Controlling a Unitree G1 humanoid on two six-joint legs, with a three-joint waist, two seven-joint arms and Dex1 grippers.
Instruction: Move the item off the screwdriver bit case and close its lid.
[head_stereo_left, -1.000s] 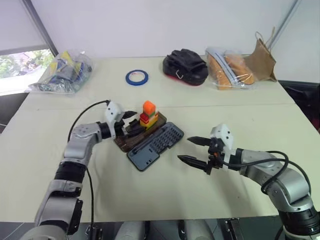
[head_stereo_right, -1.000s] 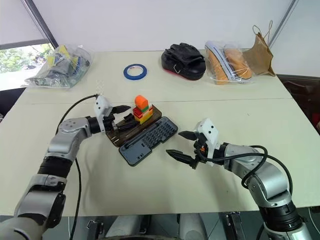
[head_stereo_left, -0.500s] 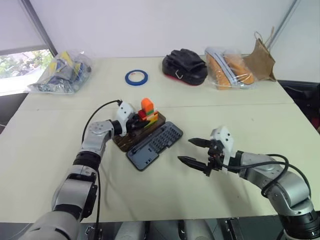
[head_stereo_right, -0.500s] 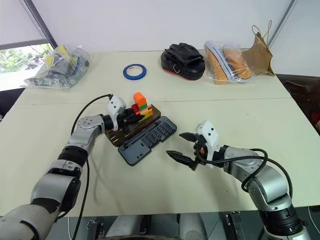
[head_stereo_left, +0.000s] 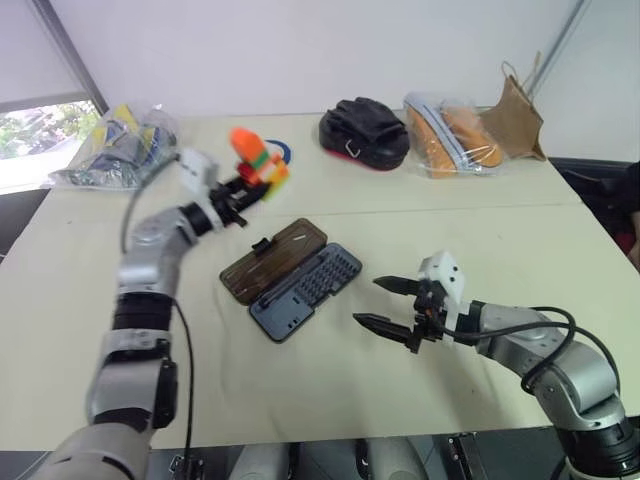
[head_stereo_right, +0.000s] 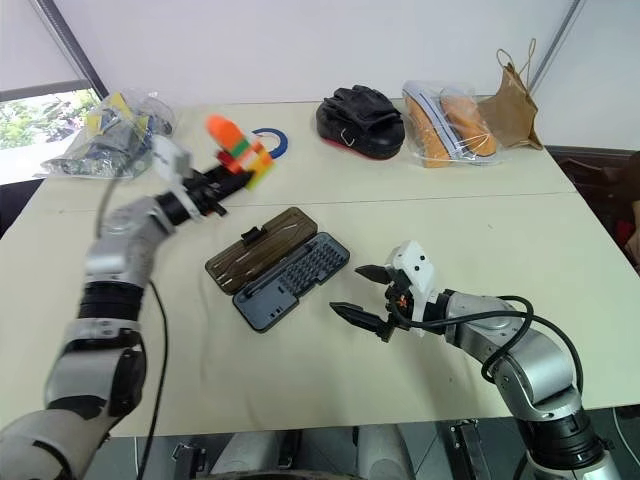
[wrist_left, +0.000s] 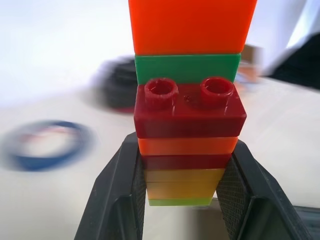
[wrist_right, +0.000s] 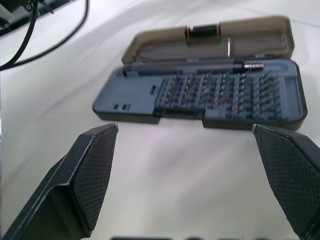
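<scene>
Head stereo downward; wrist cameras close-up.

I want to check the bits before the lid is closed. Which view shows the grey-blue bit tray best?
The right wrist view: the bit tray lies straight ahead between the open right gripper fingers, its rows of bits visible. Both eye views show the tray small, beside the brown lid. The left wrist view shows the block stack.

Cream table (head_stereo_left: 330, 390) against a white wall (head_stereo_left: 300, 50); daylit window (head_stereo_left: 40, 135) to the left, grey window frame (head_stereo_left: 70, 55).
</scene>
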